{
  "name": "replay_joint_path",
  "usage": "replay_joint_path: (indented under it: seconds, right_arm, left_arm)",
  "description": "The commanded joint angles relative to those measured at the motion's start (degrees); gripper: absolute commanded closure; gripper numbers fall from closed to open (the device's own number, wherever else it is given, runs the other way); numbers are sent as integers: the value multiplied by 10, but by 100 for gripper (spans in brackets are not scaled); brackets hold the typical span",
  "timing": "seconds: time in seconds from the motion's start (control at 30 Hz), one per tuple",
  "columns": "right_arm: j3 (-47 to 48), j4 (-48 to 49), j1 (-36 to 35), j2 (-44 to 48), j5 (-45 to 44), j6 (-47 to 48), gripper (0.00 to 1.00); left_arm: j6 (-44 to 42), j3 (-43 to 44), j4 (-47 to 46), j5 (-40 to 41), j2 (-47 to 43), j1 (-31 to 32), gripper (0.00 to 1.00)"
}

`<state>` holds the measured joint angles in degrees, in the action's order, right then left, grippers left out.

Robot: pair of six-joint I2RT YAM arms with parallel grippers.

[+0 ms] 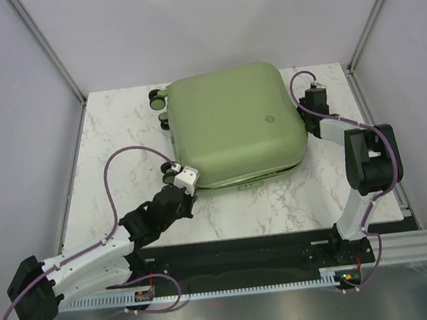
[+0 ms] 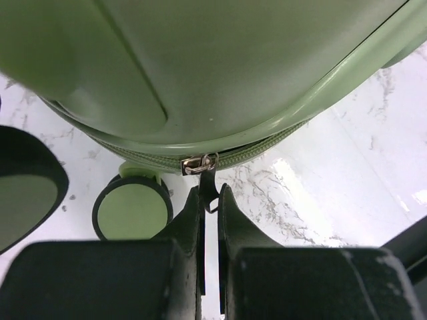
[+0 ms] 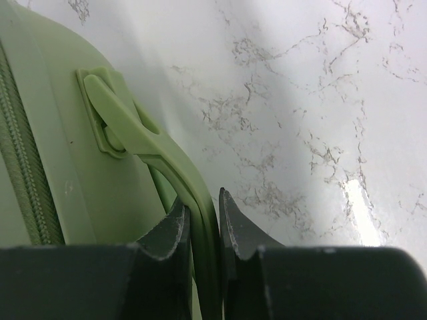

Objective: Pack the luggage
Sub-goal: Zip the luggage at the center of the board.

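On the counter [image 1: 279, 199]: the luggage [image 1: 233, 123] lies flat near the far edge with its lid down. Its wheels point left and its logo [image 1: 269, 119] faces up.
Left end effector [image 2: 208, 200]: clenched on the dark tab of the zipper pull [image 2: 200, 163], at the case's near-left corner just beside a wheel [image 2: 131, 212].
Right end effector [image 3: 200, 213]: grasping the side handle [image 3: 140, 133] on the case's right flank, fingers pinched around the strap.
Done, by my reading: nothing sits loose on the counter and the shells are brought together, so loading looks finished.
Left to do, by my reading: zipping is the step in hand. The near seam seems slightly gapped in the top view. How much of the zipper run [image 3: 23, 167] remains unfastened cannot be told.
Shell: pale sage-green hard plastic, smooth and faintly glossy. Its corners are rounded and a shallow moulded recess shows near the wheel.
Zipper: green woven tape with fine ribbed teeth, a small bright metal slider and a thin flat pull.
Handle: a flexible green strap, bowed, pinned into a rectangular moulded seat.
Wheels: round casters with green discs inside black rims.
Counter surface: white marble pattern with grey veins, polished enough to throw glare.
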<state>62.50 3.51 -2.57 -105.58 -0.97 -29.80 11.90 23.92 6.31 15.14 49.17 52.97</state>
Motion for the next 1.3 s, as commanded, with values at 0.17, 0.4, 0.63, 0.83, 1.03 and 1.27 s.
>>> replay_joint_path:
  seconds: [0.17, 0.4, 0.63, 0.83, 1.03, 1.27]
  right_arm:
    - [-45, -70, -35, 2, -124, -104, 100]
    - [-55, -68, -38, 3, -127, -105, 100]
    - [-56, -67, -39, 3, -127, -105, 100]
    - [-56, -63, -39, 6, -130, -108, 100]
    - [-71, -59, -40, 10, -120, -111, 100]
    - [-98, -62, -56, 38, -127, -115, 100]
  left_arm:
    - [78, 147, -87, 1, 96, 175, 98]
    - [124, 247, -67, 92, 194, 259, 98]
    - [196, 338, 27, 166, 247, 296, 98]
    - [249, 332, -12, 192, 261, 310, 98]
    - [312, 225, -109, 238, 219, 242, 98]
    - [184, 153, -186, 227, 166, 130, 98]
